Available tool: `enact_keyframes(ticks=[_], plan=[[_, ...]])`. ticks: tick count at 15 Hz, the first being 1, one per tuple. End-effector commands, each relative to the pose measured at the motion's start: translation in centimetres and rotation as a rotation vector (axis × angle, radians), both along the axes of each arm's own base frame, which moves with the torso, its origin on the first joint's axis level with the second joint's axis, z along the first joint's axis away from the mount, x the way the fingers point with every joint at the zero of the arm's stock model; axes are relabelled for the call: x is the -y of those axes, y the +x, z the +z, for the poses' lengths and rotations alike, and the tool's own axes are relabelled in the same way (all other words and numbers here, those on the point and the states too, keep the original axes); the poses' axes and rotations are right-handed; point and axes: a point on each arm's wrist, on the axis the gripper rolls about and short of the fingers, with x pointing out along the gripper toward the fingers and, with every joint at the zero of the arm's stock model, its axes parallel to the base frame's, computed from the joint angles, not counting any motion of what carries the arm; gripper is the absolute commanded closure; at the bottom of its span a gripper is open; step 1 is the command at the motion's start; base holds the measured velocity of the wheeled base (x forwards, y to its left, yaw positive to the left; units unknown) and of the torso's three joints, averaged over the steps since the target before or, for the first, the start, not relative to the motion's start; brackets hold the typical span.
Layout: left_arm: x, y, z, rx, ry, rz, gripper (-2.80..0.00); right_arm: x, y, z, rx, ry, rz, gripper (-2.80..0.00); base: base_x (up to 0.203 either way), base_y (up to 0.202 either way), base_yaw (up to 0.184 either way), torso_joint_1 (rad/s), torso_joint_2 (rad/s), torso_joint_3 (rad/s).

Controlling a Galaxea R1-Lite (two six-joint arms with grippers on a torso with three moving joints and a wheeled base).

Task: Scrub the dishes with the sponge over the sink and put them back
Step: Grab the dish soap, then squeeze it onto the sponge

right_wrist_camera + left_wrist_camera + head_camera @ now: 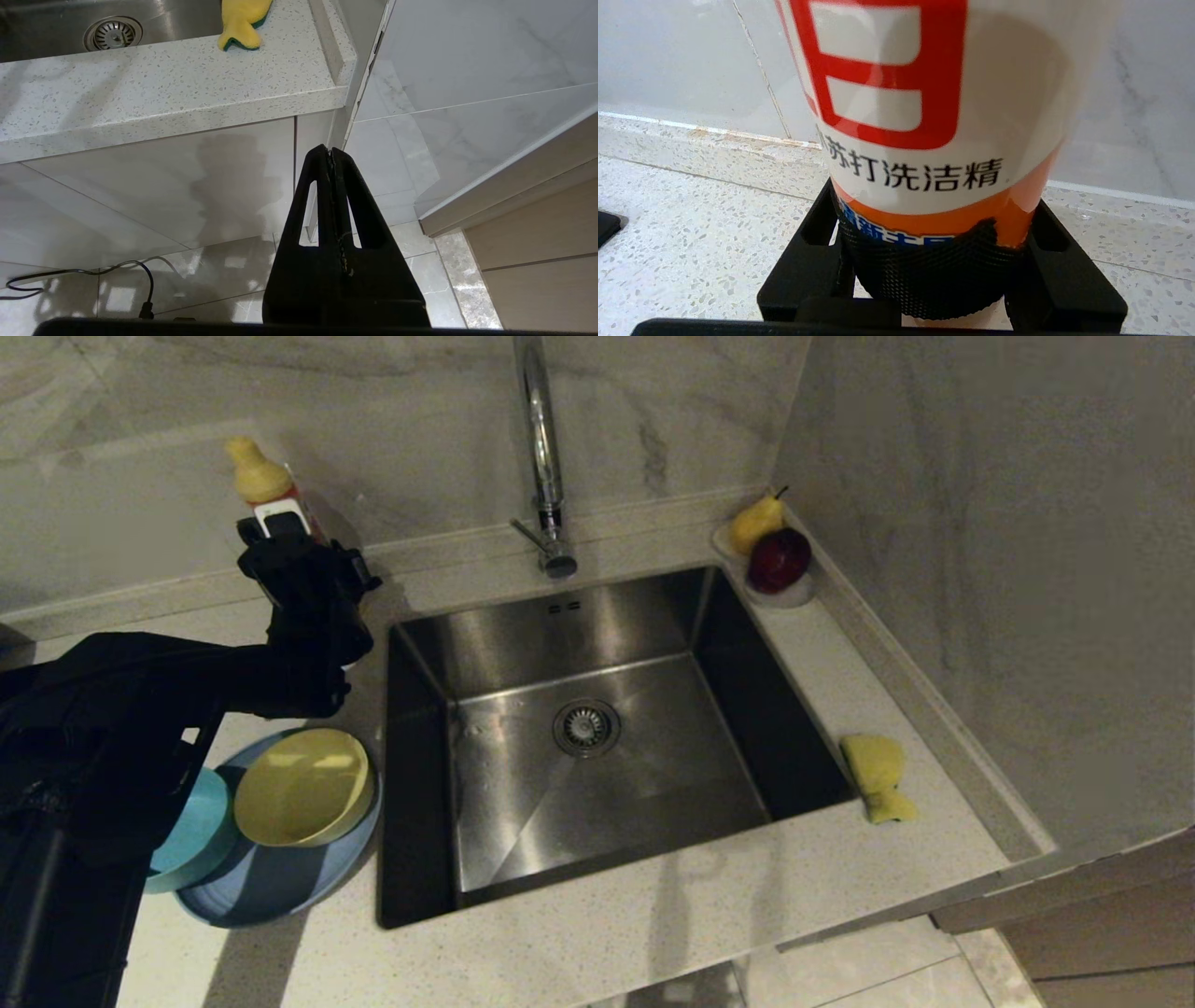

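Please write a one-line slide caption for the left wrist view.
Left gripper closed around the white-and-orange dish soap bottle on the speckled countertop.

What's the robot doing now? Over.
Left gripper shut on soap bottle. Right gripper shut, parked below counter. Sponge untouched beside sink; dishes stacked. Nothing blocking.

The speckled countertop bears the plate, sponge, detergent bottle and fruit dish.

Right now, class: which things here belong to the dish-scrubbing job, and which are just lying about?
Job:
- sponge
- yellow bowl
- teal bowl
- blue plate
- sink
- soap bottle, between the left gripper fingers

Lying about:
- pear
- red apple
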Motion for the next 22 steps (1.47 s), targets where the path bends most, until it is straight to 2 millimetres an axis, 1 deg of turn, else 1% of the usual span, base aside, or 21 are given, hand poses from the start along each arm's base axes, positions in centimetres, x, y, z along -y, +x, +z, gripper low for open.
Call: enact_keyframes(ticks=[1,5,8,11,14,16,17,18,20,22], plan=[[-0.1,-0.3,0.6,0.031,-0.003,0.006,0.00,0.0,0.0,0.0,0.001,0.000,0.000,0.00,0.000,0.000,0.000,0.000,0.00,0.000],[0.0,-1.8,3.8,0.101,-0.009,0.012,0.00,0.0,0.0,0.0,0.001,0.000,0.000,0.00,0.000,0.000,0.000,0.000,0.00,0.000],[0.4,-4.1,8.0,0.176,-0.016,0.011,0.00,0.0,0.0,0.0,0.001,0.000,0.000,0.00,0.000,0.000,0.000,0.000,0.00,0.000],[1.3,-7.2,12.6,0.223,-0.021,-0.006,0.00,0.0,0.0,0.0,0.002,0.000,0.000,0.00,0.000,0.000,0.000,0.000,0.00,0.000],[2.5,-11.0,16.9,0.258,-0.030,-0.035,0.00,0.0,0.0,0.0,0.001,0.000,0.000,0.00,0.000,0.000,0.000,0.000,0.00,0.000],[3.4,-14.5,20.1,0.283,-0.037,-0.068,0.00,0.0,0.0,0.0,0.001,0.000,0.000,0.00,0.000,0.000,0.000,0.000,0.00,0.000],[4.0,-16.3,21.3,0.285,-0.040,-0.090,0.00,0.0,0.0,0.0,0.001,0.000,0.000,0.00,0.000,0.000,0.000,0.000,0.00,0.000],[4.8,-18.3,22.4,0.281,-0.044,-0.121,0.00,0.0,0.0,0.0,0.001,0.000,0.000,0.00,0.000,0.000,0.000,0.000,0.00,0.000],[6.0,-21.7,23.9,0.269,-0.050,-0.179,0.00,0.0,0.0,0.0,0.001,0.001,0.000,0.00,0.000,0.000,0.000,0.000,0.00,0.000],[6.3,-24.6,24.9,0.251,-0.052,-0.215,0.00,0.0,0.0,0.0,0.001,0.000,0.000,0.00,0.000,0.000,0.000,0.000,0.00,0.000]])
